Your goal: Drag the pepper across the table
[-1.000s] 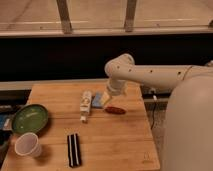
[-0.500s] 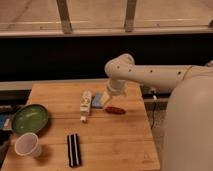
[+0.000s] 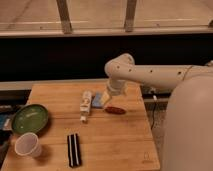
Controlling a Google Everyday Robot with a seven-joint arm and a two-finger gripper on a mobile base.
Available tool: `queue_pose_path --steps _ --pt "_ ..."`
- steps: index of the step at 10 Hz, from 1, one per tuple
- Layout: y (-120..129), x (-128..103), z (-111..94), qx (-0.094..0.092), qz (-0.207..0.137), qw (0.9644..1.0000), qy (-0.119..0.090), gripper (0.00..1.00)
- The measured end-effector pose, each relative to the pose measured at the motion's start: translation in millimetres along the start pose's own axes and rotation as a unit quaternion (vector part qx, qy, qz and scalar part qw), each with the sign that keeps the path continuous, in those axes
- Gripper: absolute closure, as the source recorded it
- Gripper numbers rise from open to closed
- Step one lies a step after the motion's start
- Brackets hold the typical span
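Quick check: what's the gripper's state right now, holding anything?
Gripper: raised over the table, at the left end of the pepper, beside the sponge; open, closed or holding the pepper cannot be told.

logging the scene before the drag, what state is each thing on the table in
pepper: lying flat on the table, right of the sponge
pincer: raised above the pepper's left end
sponge: lying flat, between tube and pincer
tube: lying on its side
bowl: right way up, at the left edge
cup: upright, mouth up
black striped bar: lying flat near the front edge
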Motion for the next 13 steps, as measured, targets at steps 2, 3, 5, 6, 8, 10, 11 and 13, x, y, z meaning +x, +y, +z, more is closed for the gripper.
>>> queue_pose_path --steps 2,3,5,6,8,10,11,13 --pt "0 0 2 -0.002 -0.002 1.0 0.001 0.2" --pt "-1 0 4 -0.003 -0.004 1.0 0.002 0.2" --pt "-10 3 10 -0.009 0.001 1.0 -0.001 0.2" --pt "-17 5 13 -0.013 0.004 0.9999 -0.004 0.2" --pt "-36 8 21 -0.019 0.01 0.9997 -0.009 0.2" --pt "-45 1 27 -0.016 0.003 0.9998 -0.006 0.2" --pt "-42 -3 32 -0.019 -0.002 0.9998 -0.003 0.2" --pt "-41 -5 35 -0.013 -0.001 0.9999 0.008 0.2"
